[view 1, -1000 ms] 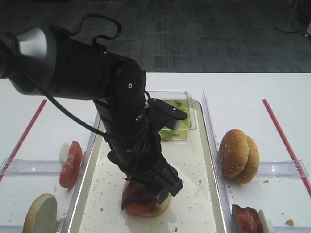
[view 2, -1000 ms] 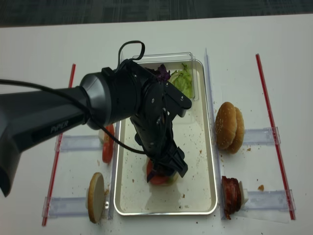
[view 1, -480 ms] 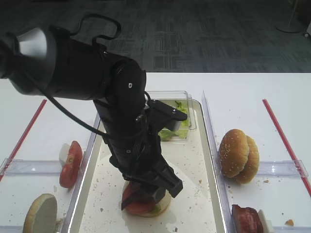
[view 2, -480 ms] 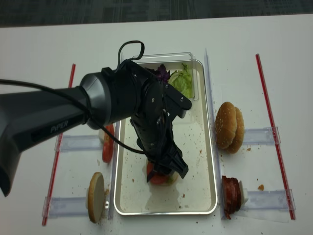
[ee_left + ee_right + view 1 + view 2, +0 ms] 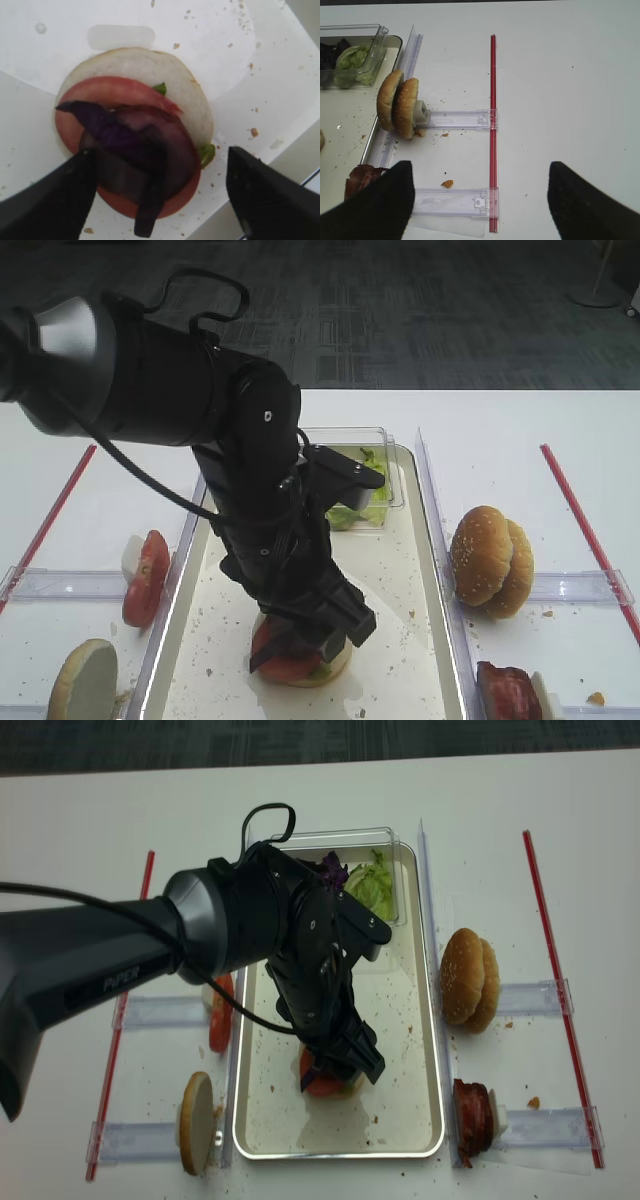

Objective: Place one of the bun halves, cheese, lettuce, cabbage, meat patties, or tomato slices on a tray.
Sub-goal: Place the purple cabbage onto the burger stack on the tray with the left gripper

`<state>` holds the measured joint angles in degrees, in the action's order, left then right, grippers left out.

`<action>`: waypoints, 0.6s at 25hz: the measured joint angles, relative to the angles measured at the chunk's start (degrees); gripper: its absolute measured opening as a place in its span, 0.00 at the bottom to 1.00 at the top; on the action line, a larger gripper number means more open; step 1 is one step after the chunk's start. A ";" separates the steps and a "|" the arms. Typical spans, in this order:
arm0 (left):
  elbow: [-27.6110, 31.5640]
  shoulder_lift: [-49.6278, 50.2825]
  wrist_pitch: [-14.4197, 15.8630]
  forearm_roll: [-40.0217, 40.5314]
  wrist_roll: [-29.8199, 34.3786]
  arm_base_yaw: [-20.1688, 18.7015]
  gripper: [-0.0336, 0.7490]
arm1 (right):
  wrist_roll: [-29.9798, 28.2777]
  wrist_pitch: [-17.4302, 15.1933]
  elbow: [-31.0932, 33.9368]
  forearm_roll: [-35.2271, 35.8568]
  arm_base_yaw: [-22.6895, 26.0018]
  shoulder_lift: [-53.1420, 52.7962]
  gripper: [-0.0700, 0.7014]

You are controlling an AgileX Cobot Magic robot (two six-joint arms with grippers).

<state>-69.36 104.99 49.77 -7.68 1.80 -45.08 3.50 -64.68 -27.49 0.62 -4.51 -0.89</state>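
Observation:
My left gripper [image 5: 159, 155] hangs open just above a stack on the cream tray [image 5: 395, 590]. The stack is a bun half [image 5: 150, 65] with its cut face up, a tomato slice [image 5: 110, 92], a meat patty and dark purple cabbage [image 5: 120, 135] strips lying on top between the wide-apart fingers. Lettuce [image 5: 206, 152] peeks out at the stack's edge. From above, the black arm covers most of the stack [image 5: 325, 1082]. My right gripper [image 5: 480, 167] is open over bare table, holding nothing. Cheese is out of view.
A clear tub at the tray's far end holds lettuce [image 5: 372, 885] and cabbage [image 5: 333, 870]. Two bun halves [image 5: 490, 560] and meat patties [image 5: 510, 692] stand in clear holders on the right. Tomato slices [image 5: 145, 578] and a bun half [image 5: 82, 680] stand on the left. Red strips [image 5: 493, 125] border both sides.
The left gripper stays over the stack, shifting only slightly. The cabbage lies on the meat patty throughout, and nothing else has moved.

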 joint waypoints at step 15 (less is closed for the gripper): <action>0.00 -4.00 0.10 3.55 -2.53 0.00 0.71 | 0.00 0.00 0.00 0.00 0.00 0.00 0.83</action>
<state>-69.36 101.00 49.88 -4.13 -0.72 -45.08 3.50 -64.68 -27.49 0.62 -4.51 -0.89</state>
